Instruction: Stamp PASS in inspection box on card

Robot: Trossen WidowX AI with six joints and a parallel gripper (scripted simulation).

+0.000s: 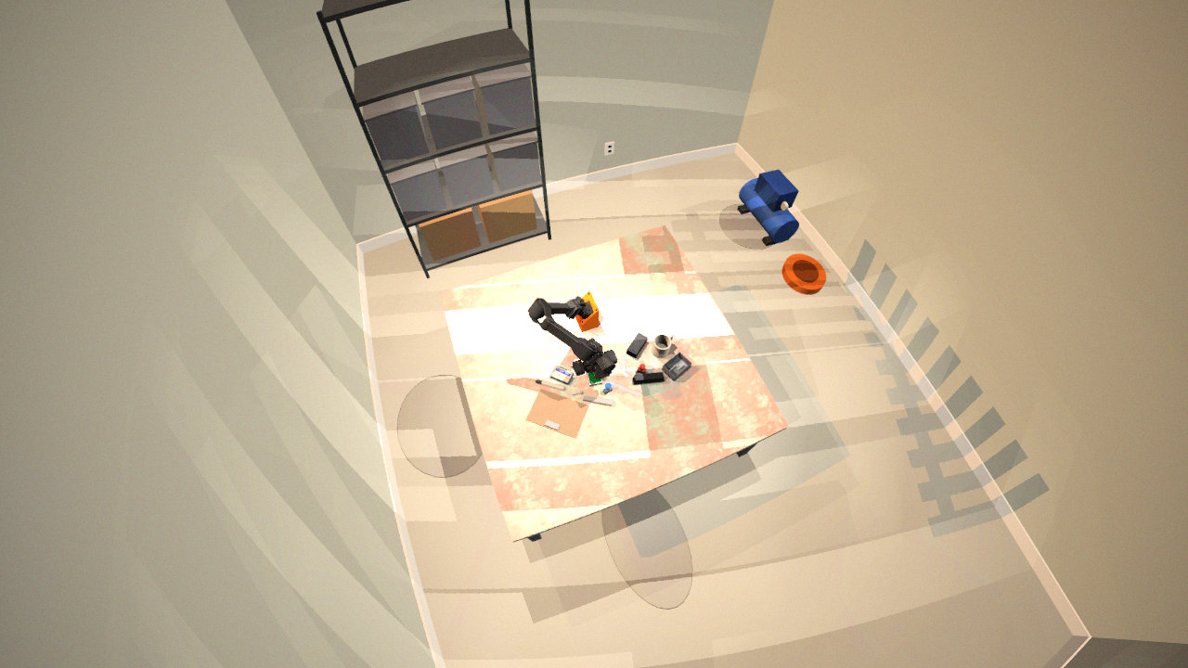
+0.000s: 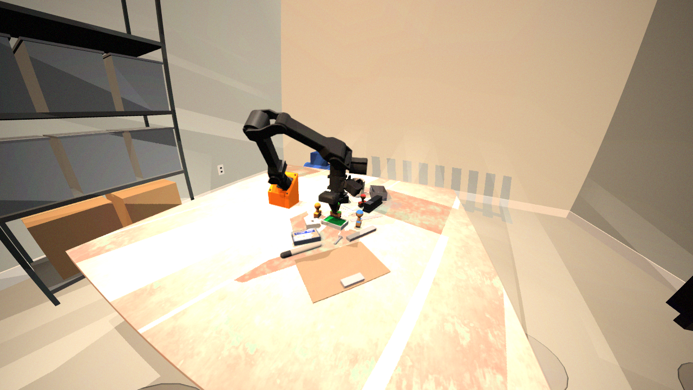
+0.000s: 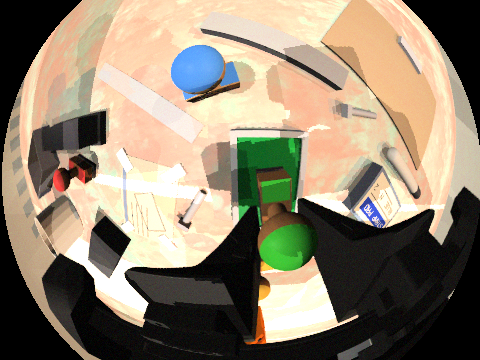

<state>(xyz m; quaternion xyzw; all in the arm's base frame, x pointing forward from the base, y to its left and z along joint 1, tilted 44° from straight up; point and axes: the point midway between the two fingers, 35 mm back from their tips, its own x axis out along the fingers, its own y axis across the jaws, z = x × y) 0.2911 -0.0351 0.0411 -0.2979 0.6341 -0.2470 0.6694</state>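
Note:
My gripper [image 2: 334,208] [image 3: 278,208] is shut on the green-knobbed stamp [image 3: 288,245], held upright with its block over the green ink pad [image 2: 331,220] [image 3: 265,150]. The block looks on or just above the pad's surface; the exact contact cannot be told. The pale card [image 3: 165,187] lies left of the pad in the wrist view, with white corner pieces and faint printed outlines; any lettering is unreadable. A blue-knobbed stamp [image 2: 359,215] [image 3: 197,69], a red-knobbed stamp [image 2: 363,199] [image 3: 62,179] and a yellow-knobbed stamp [image 2: 317,208] [image 3: 264,288] stand around the pad.
A stamp pad box [image 2: 305,236] [image 3: 377,200] and a marker [image 2: 302,250] [image 3: 402,170] lie beside the pad. A grey bar [image 2: 360,233] [image 3: 275,45] and a brown sheet [image 2: 334,266] [image 3: 385,75] lie beyond. A black stapler [image 2: 373,203], mug [image 1: 662,346] and tray [image 1: 677,366] stand past the card.

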